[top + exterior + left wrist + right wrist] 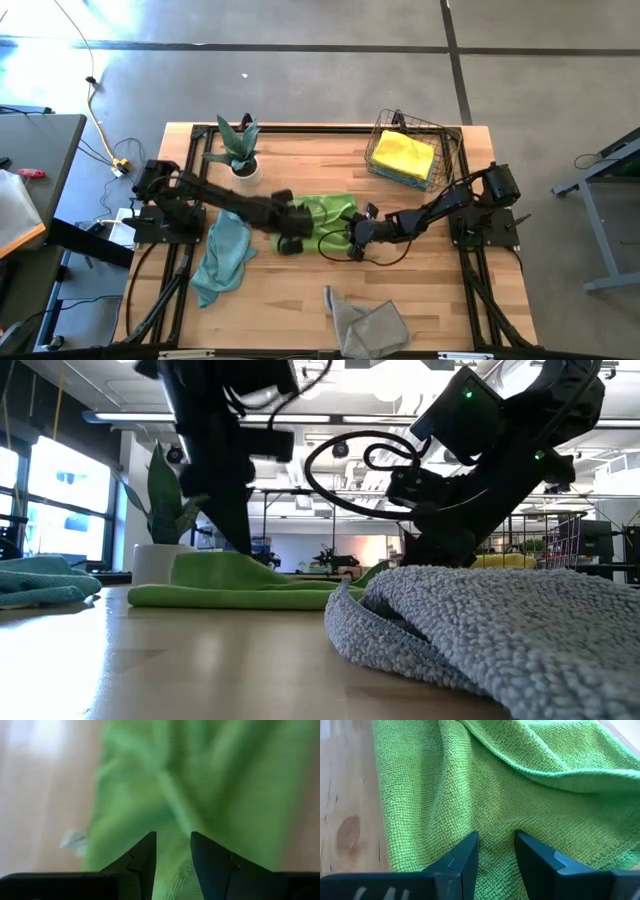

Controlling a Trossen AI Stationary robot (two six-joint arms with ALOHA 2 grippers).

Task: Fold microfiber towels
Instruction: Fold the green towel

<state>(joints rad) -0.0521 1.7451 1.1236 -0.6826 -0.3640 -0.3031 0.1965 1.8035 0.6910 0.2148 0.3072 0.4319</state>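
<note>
A lime green microfiber towel (328, 213) lies at the table's middle, one layer folded over another (535, 760). My left gripper (293, 240) stands open over the towel's left near part (200, 775); its wrist view is blurred. My right gripper (352, 240) stands open, slanting down at the towel's right near part (496, 837), with cloth showing in the gap between its fingers. On the table's left lies a crumpled teal towel (222, 258), and a grey towel (368, 322) is at the near edge. A yellow towel (404, 152) lies in the basket. My right gripper's open fingers (465, 855) stand low over the green towel's top layer (495, 815), slanting down from the table's right. I cannot tell whether the tips touch the cloth. My left gripper touches nothing that shows.
A dark wire basket (440, 135) stands at the far right, with a blue cloth under the yellow one. A potted plant (238, 150) stands at the far left. Bare wood lies between the green towel and the grey one, which fills the low view's foreground (500, 630).
</note>
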